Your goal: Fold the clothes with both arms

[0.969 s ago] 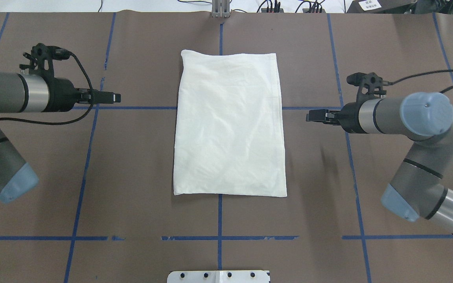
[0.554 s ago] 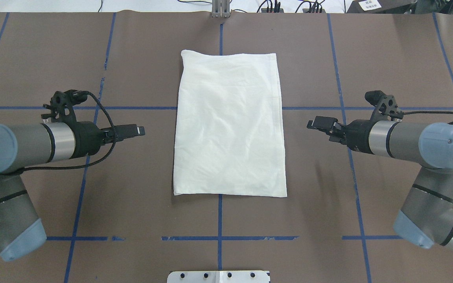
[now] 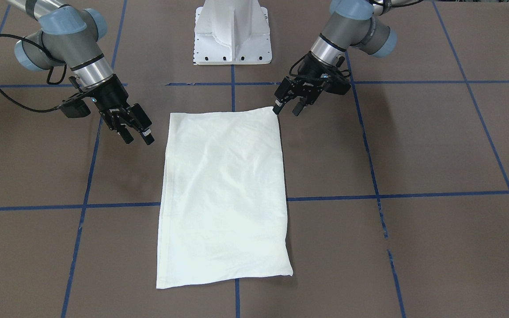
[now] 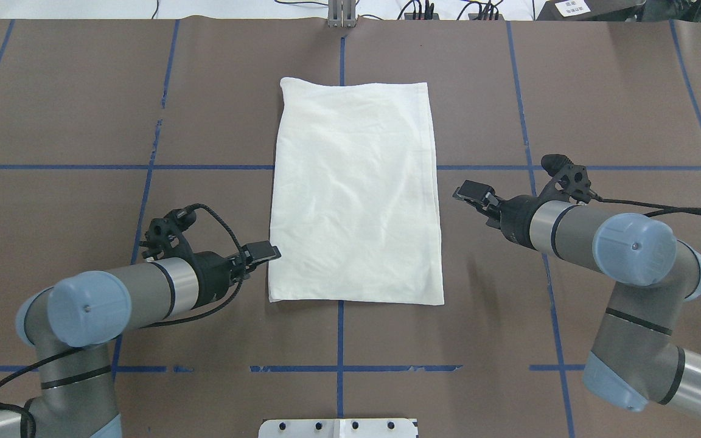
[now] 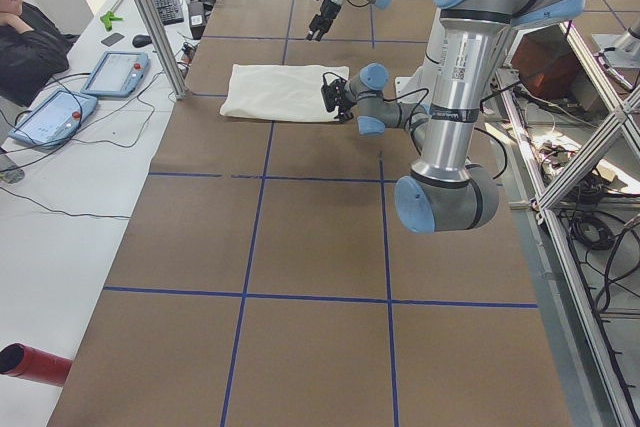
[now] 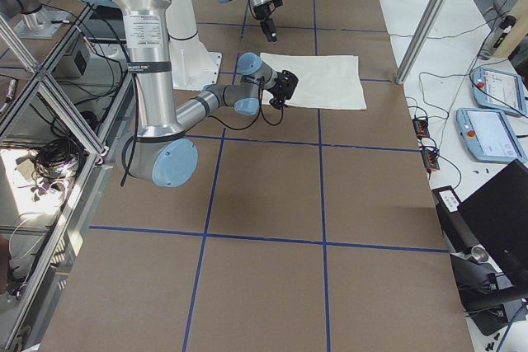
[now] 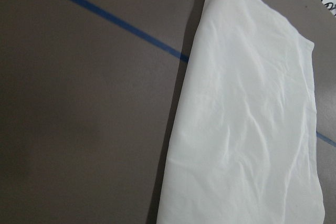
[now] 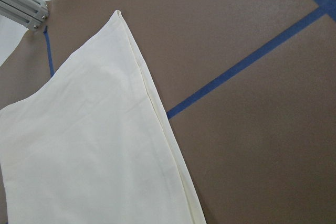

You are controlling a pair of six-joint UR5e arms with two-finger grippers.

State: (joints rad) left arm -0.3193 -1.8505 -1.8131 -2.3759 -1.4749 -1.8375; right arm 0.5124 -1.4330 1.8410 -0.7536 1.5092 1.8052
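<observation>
Fingers spread and empty on left gripper (image 3: 286,109) and right gripper (image 3: 137,138). The front view shows both gaps; overhead shows them edge-on. White cloth (image 4: 353,194) lies flat, with brown table (image 4: 204,121) showing past all four edges. Left tips sit at its robot-side left corner, contact unclear. Right tips are near the right edge, apart.

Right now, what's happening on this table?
Both arms are poised to fold a white cloth lying flat as a rectangle on the table. The left gripper sits open at its robot-side left corner; contact is unclear. The right gripper hangs open just off the right edge. Neither grips cloth.
</observation>
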